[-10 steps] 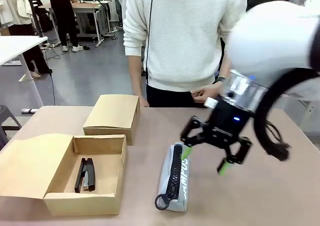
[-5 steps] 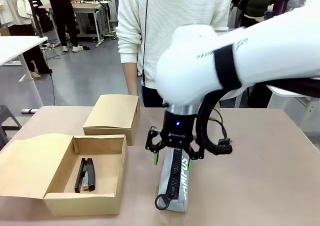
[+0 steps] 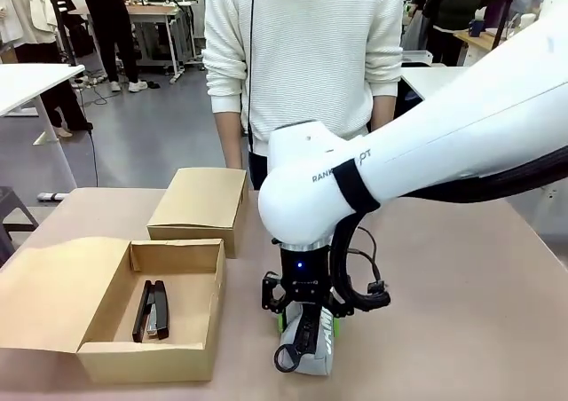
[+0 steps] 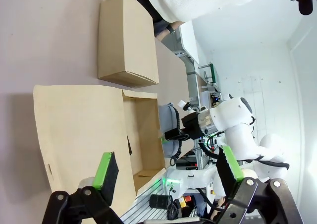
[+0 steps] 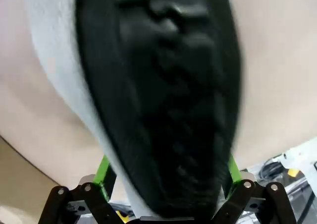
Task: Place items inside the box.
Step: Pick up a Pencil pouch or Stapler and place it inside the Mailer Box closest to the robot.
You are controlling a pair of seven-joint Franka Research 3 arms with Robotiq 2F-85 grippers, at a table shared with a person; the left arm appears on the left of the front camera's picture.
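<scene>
A grey zip pencil pouch with a black zipper lies on the table just right of the open cardboard box. My right gripper has come straight down over it and is open, one green pad on each side of the pouch. Up close, the pouch's black zipper sits between the green fingers. Inside the box lies a black stapler. My left gripper is open with nothing in it, held back from the box's flap.
A closed cardboard box stands behind the open one. A person in a white sweater stands at the table's far edge. My right arm's bulk spans the right half of the table.
My right arm swung in from the right, over to the pouch, then dropped until its open fingers straddle it. The pouch and the stapler have not moved.
</scene>
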